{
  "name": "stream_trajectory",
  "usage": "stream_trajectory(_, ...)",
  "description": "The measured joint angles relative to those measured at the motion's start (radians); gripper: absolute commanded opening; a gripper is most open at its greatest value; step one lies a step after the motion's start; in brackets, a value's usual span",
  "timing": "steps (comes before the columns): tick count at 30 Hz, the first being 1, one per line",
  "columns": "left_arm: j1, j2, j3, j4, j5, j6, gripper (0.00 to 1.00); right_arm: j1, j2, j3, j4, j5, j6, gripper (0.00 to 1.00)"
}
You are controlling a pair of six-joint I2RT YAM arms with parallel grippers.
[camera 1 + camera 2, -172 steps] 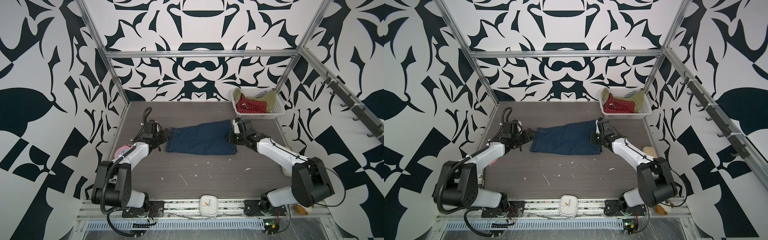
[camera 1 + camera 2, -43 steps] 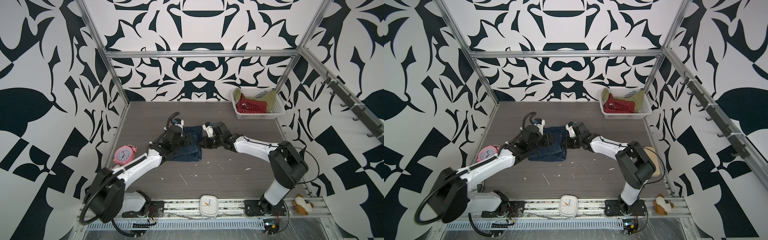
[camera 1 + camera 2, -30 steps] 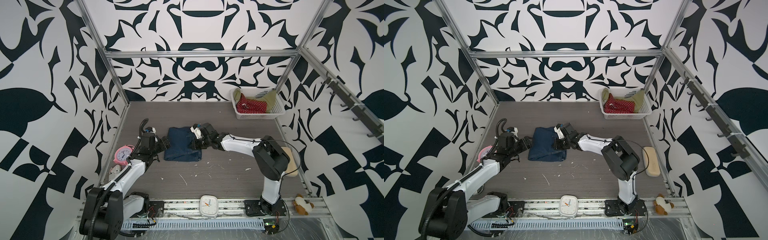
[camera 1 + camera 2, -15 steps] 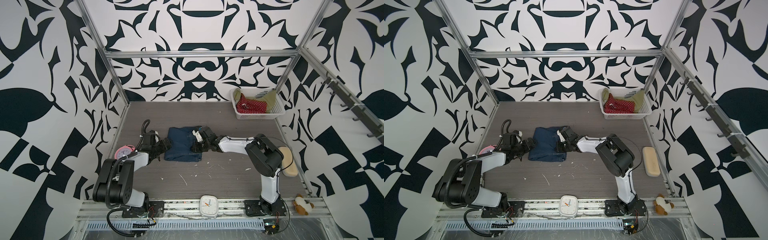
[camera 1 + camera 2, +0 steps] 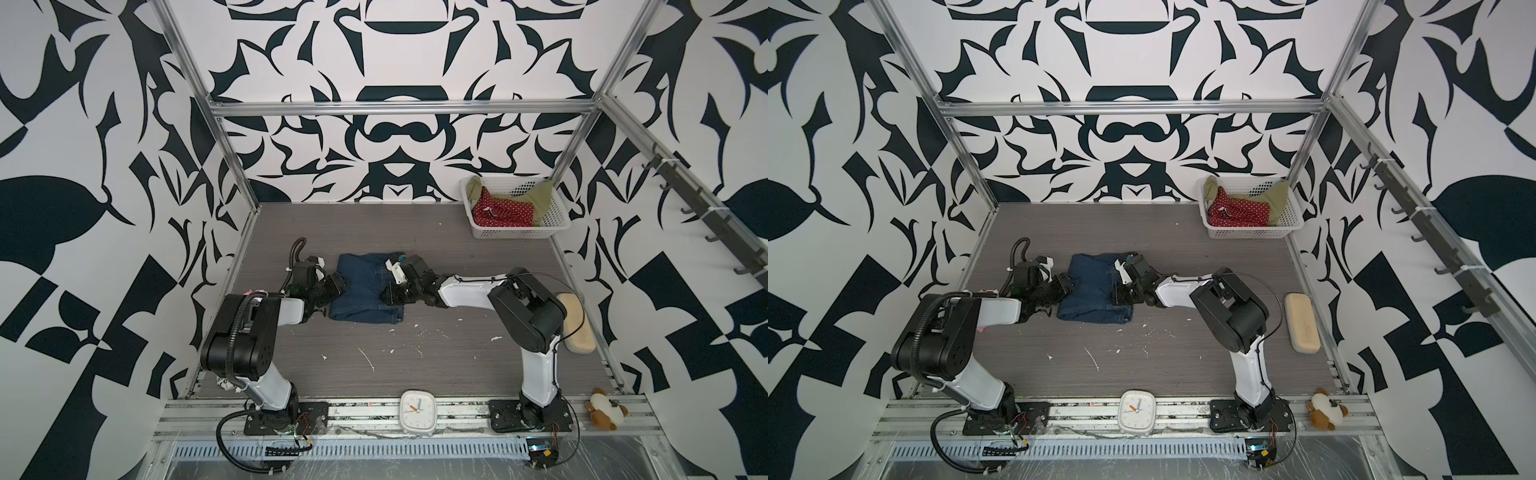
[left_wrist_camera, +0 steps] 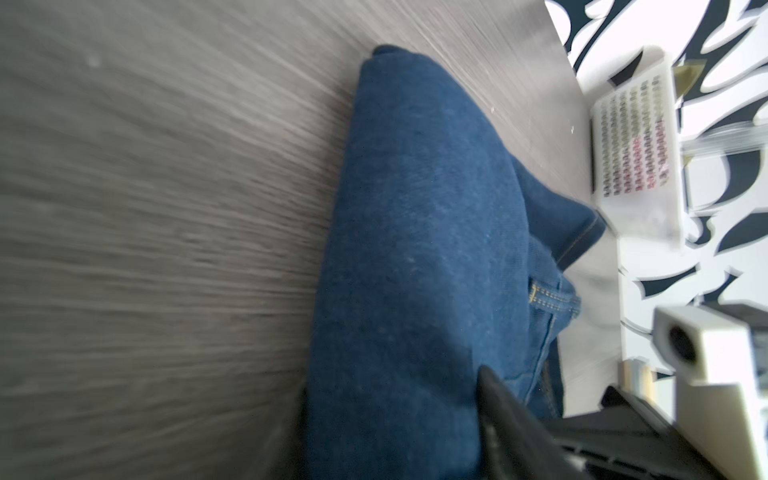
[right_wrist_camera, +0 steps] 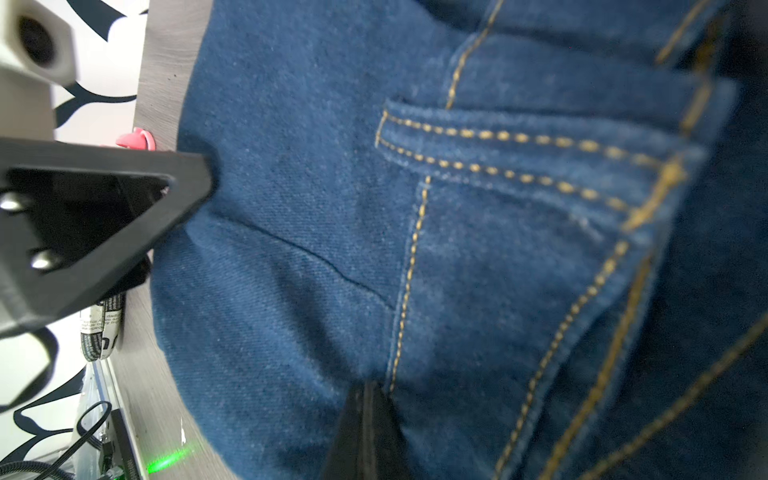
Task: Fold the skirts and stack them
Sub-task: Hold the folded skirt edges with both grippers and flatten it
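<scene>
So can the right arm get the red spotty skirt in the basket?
Probably yes. The red skirt lies on top in the open basket, with nothing covering it, on that arm's side. But the right pincer is shut and down on the denim skirt, so it must lift away and open first.

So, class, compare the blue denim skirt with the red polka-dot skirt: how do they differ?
The denim skirt lies folded on the table; the red polka-dot skirt sits crumpled in the white basket. The denim skirt is plain dark blue with yellow stitching; the red polka-dot skirt carries white dots. Both are cloth.
</scene>
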Motion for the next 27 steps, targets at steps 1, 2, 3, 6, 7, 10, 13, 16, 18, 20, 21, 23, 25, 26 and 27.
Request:
stream_trajectory(1, -0.003, 0.004, 0.000, 0.005, -0.002, -0.008, 0.30, 0.000, 0.002, 0.000, 0.005, -0.001, 0.001, 0.00)
stream_trajectory(2, -0.006, 0.005, 0.000, 0.008, -0.002, -0.011, 0.18, -0.001, 0.005, 0.000, 0.011, -0.003, 0.001, 0.00)
stream_trajectory(3, -0.009, 0.005, -0.001, 0.010, 0.001, -0.017, 0.10, -0.002, 0.007, 0.000, 0.016, -0.006, 0.001, 0.00)
stream_trajectory(6, -0.016, 0.005, 0.000, 0.019, 0.006, -0.025, 0.03, -0.002, 0.008, 0.000, 0.017, -0.007, 0.001, 0.00)
stream_trajectory(7, -0.017, 0.005, 0.000, 0.019, 0.006, -0.027, 0.00, -0.002, 0.008, 0.001, 0.016, -0.007, 0.001, 0.03)
stream_trajectory(10, -0.017, 0.005, 0.012, -0.006, 0.001, -0.024, 0.00, -0.003, 0.008, 0.008, 0.002, -0.007, 0.004, 0.28)
stream_trajectory(13, -0.022, 0.004, 0.058, -0.084, -0.018, 0.001, 0.00, -0.002, -0.006, 0.032, -0.032, -0.016, 0.000, 0.47)
stream_trajectory(16, -0.031, 0.000, 0.124, -0.190, -0.059, 0.055, 0.00, 0.002, -0.044, 0.055, -0.123, -0.007, -0.016, 0.56)
stream_trajectory(18, -0.033, 0.000, 0.190, -0.277, -0.098, 0.109, 0.00, 0.002, -0.091, 0.058, -0.195, 0.006, -0.027, 0.59)
stream_trajectory(20, -0.027, 0.002, 0.267, -0.354, -0.139, 0.168, 0.00, 0.000, -0.151, 0.058, -0.253, 0.018, -0.034, 0.71)
stream_trajectory(21, -0.022, 0.005, 0.312, -0.389, -0.160, 0.201, 0.00, 0.000, -0.188, 0.058, -0.278, 0.026, -0.039, 0.72)
stream_trajectory(23, -0.005, 0.021, 0.401, -0.439, -0.196, 0.260, 0.00, 0.000, -0.264, 0.058, -0.306, 0.043, -0.053, 0.72)
stream_trajectory(25, 0.020, 0.053, 0.494, -0.475, -0.231, 0.318, 0.00, -0.001, -0.347, 0.054, -0.320, 0.064, -0.060, 0.73)
stream_trajectory(26, 0.031, 0.068, 0.526, -0.486, -0.244, 0.339, 0.00, -0.002, -0.385, 0.048, -0.320, 0.076, -0.062, 0.73)
stream_trajectory(27, 0.045, 0.088, 0.565, -0.501, -0.259, 0.367, 0.00, -0.002, -0.423, 0.038, -0.321, 0.087, -0.066, 0.73)
